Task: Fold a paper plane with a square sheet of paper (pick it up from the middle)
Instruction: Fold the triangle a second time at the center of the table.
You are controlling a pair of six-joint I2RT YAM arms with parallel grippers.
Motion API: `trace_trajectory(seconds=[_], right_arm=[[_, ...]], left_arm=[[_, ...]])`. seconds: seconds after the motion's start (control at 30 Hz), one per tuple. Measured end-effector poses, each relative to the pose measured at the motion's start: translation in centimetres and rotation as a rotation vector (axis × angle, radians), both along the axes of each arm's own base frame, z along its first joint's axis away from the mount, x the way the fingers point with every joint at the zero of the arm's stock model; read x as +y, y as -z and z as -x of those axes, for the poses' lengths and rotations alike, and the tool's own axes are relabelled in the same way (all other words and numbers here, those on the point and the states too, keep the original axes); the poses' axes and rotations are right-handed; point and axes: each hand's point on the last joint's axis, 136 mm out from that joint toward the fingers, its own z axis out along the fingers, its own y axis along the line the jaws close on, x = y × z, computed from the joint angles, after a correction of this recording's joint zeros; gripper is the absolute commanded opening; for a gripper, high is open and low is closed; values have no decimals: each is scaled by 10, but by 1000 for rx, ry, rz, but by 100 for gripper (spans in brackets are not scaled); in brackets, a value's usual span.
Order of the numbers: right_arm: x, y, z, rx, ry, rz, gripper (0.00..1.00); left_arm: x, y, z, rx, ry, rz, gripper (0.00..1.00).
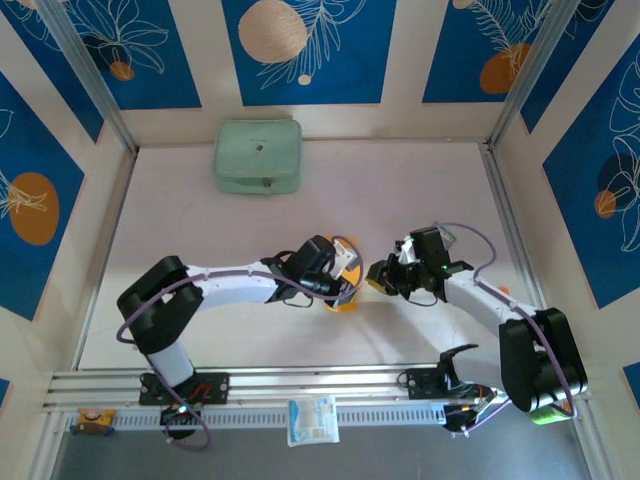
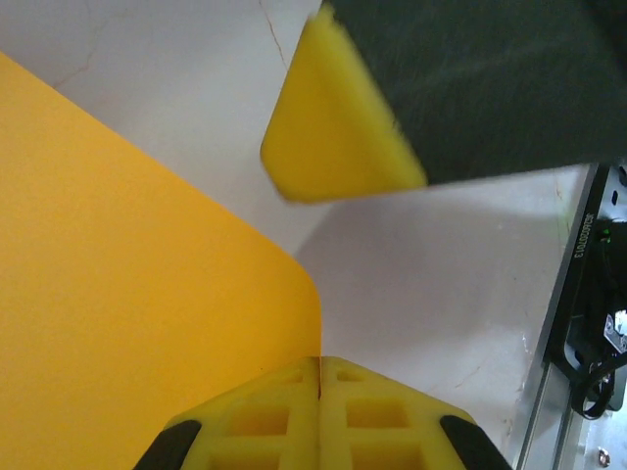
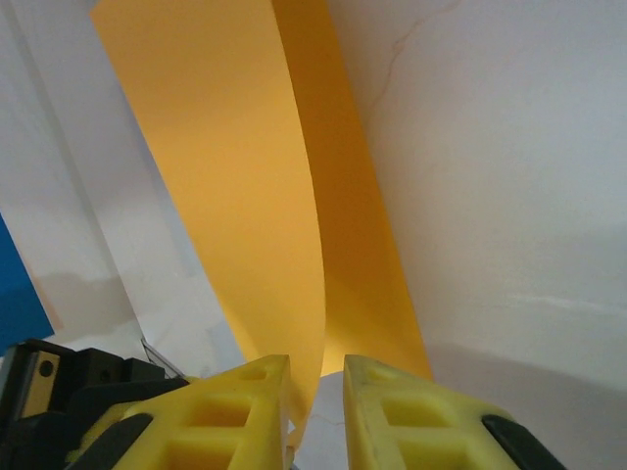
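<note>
The pale, faintly cracked table (image 1: 420,200) carries everything. From its near edge the white left arm (image 1: 230,280) and white right arm (image 1: 480,300) reach inward until their wrists nearly meet at the middle. That is probably so that each can take one side of the same piece. The pale green zipped pouch (image 1: 258,157) lies well apart by the far wall. The white-and-blue packet (image 1: 313,420) sits on the near rail, and both are outside the work. The thin orange-yellow square sheet of paper (image 3: 235,176) is between the two wrists, raised off the table and bowed, not flat. In the overhead view orange peeks out above and below the left wrist. The left gripper (image 2: 319,392) has its yellow jaws pressed together on the sheet's rounded edge, apparently anchoring it. The right gripper (image 3: 316,392) has its jaws narrowly parted, with the paper still beyond the fingers. It looks set to clamp the paper. Seen from the right wrist, the sheet reads as a long curved band whose long axis runs straight away from those fingers. It shows no pointed nose yet.
</note>
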Motion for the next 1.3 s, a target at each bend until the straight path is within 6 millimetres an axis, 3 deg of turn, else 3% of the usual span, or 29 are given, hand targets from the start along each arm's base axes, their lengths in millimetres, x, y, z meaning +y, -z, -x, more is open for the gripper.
trace_trajectory(seconds=[0.33, 0.6, 0.8, 1.3], right_arm=[[24, 20, 15, 64, -83, 14, 11], [38, 29, 18, 86, -111, 11, 10], [42, 25, 14, 66, -111, -10, 10], [49, 27, 11, 75, -121, -43, 10]], left_arm=[[28, 9, -17, 2, -87, -48, 0], [28, 9, -17, 7, -83, -45, 7], [32, 13, -14, 22, -79, -63, 12], [34, 20, -14, 37, -81, -78, 16]])
